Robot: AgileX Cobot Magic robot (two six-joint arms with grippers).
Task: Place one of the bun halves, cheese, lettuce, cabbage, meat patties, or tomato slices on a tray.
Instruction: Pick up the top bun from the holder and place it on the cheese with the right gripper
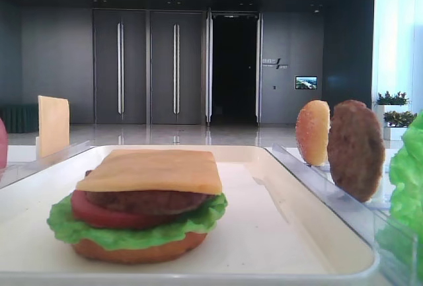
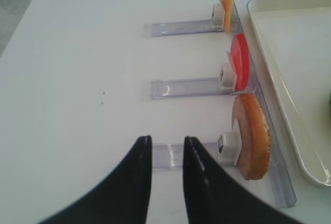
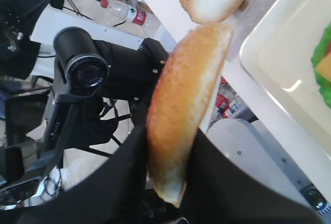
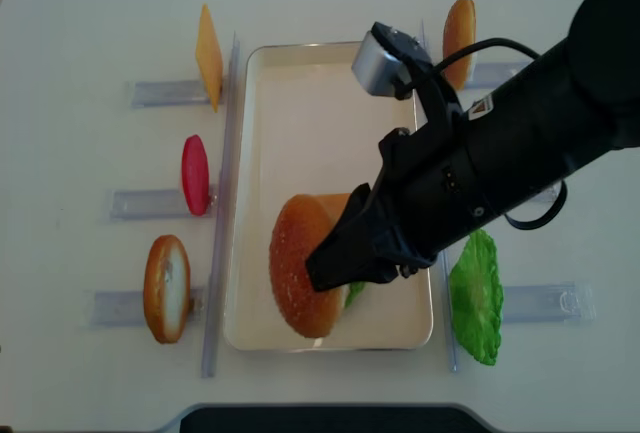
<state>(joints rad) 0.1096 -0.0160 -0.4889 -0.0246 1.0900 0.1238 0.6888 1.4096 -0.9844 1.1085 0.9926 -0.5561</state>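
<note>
A white desk (image 4: pixel 90 13) carries a cream-white tray (image 4: pixel 300 83) at its centre, and every place below is given relative to that tray. The right arm reaches over the tray from its right side. The right gripper (image 4: pixel 335 253) has its jaws clamped on a golden-brown bun half (image 4: pixel 295 263), held on edge above the near end of the tray.

Below that bun, on the near part of the tray, stands a part-built burger: a bottom bun (image 1: pixel 139 250), green lettuce (image 1: pixel 132 226), a red tomato slice (image 1: pixel 99 213), a brown meat patty (image 1: pixel 145 200) and a yellow cheese slice (image 1: pixel 152 170) on top.

The step in hand appears to be carrying the bun top to the stack. The next move probably calls for turning the bun flat, centring it over the cheese, lowering it and letting go.

The far half of the tray is bare, so there is open room there. The low rim runs close beside the stack on the near side. Clear racks (image 2: pixel 196 87) lie just outside both long edges; left of the tray they hold a cheese slice, a tomato slice and a bun, and right of it a bun, a patty and loose lettuce.

The left gripper (image 2: pixel 166 177) hovers over bare desk well left of the tray, its jaws a little apart and holding nothing.
</note>
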